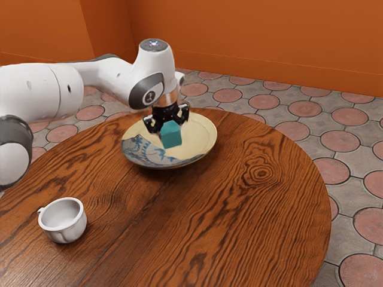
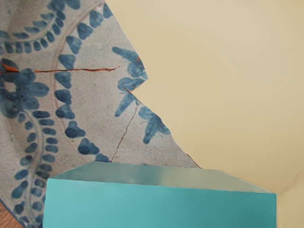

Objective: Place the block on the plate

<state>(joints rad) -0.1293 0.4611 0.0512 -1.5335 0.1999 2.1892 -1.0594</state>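
Gripper (image 1: 169, 127) is pointing down over the plate (image 1: 202, 136), and it seems closed on the teal block (image 1: 172, 137), with the fingers parted only so much as the block needs. Such a hold from opposite sides is sensible, I think, because it leaves the lower part of the block free to meet the plate first. The block is somewhat tilted in the exterior view; whether its underside is already touching the plate, I cannot tell.

In the wrist view, the block lies close under the hand, with the blue-patterned part and the plain cream part of the plate behind it. This position is well inside the rim, so the block should have support below it when it is released. The white cup (image 1: 63, 220) stands well apart on the wooden table (image 1: 239, 209), and it does not disturb this work.

The step in hand is, in my judgement, the lowering. Next calls for a small, straight descent, then a gentle opening; if the release is too high, the block could tip or slide.
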